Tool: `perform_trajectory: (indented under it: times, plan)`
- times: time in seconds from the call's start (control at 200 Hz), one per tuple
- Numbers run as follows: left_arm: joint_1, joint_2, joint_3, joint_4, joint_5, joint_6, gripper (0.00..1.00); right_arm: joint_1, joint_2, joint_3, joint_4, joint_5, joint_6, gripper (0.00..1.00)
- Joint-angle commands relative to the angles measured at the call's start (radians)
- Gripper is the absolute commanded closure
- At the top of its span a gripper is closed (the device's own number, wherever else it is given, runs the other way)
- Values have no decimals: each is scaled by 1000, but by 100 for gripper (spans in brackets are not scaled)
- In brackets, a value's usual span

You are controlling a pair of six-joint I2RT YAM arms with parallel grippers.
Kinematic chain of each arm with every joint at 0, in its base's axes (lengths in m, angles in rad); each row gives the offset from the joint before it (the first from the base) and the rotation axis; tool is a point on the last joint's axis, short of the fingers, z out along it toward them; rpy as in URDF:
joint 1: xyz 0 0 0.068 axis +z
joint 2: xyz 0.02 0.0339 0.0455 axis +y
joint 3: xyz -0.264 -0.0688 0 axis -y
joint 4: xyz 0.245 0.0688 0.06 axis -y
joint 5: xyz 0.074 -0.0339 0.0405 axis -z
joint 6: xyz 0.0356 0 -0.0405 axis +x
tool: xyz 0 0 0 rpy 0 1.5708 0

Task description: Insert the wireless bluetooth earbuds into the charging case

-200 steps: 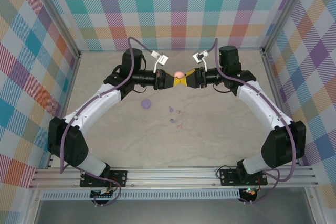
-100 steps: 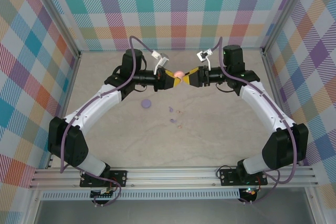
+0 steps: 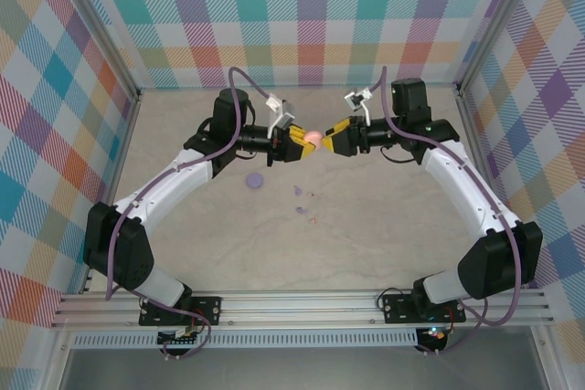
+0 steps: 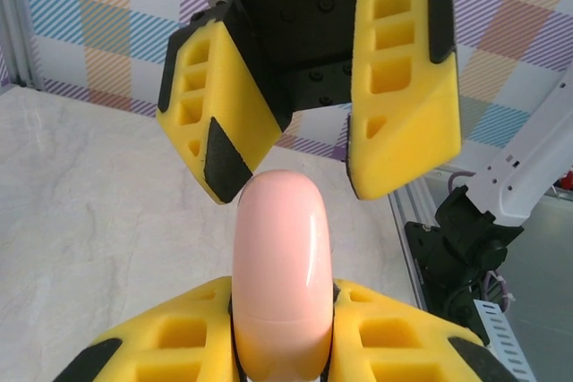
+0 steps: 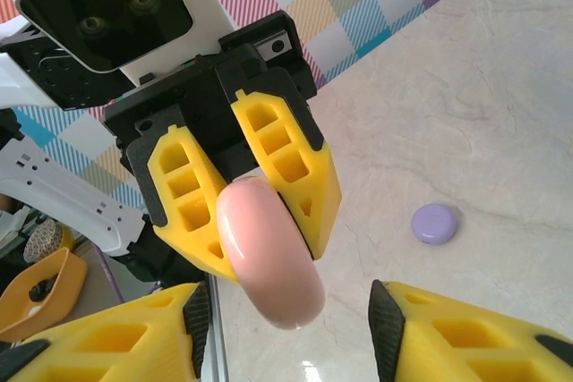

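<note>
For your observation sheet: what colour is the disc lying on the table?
The disc is purple, clearest in the right wrist view.

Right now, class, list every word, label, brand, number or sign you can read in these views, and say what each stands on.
None: no word, number, brand or sign can be read in these views.
The pink charging case, the yellow fingers and the purple disc are plain.
The white pieces by the wrists are too small to tell if they carry print.
</note>
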Motion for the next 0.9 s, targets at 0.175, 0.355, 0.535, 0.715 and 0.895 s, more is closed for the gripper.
perform_trajectory:
  times: [0.175, 0.355, 0.535, 0.715, 0.895]
  plan:
    - [-18, 15, 20, 15, 57, 37, 89, 7, 39, 53, -53, -79, -61, 55]
    - [-22, 22, 29, 12, 68, 34, 88, 17, 52, 58, -60, -75, -62, 63]
    - [-25, 29, 36, 9, 72, 25, 87, 27, 61, 59, -63, -81, -62, 72]
    - [-25, 33, 43, 11, 75, 19, 84, 34, 66, 55, -67, -78, -65, 73]
    - [-26, 35, 46, 10, 77, 13, 81, 38, 70, 54, -70, -76, -65, 73]
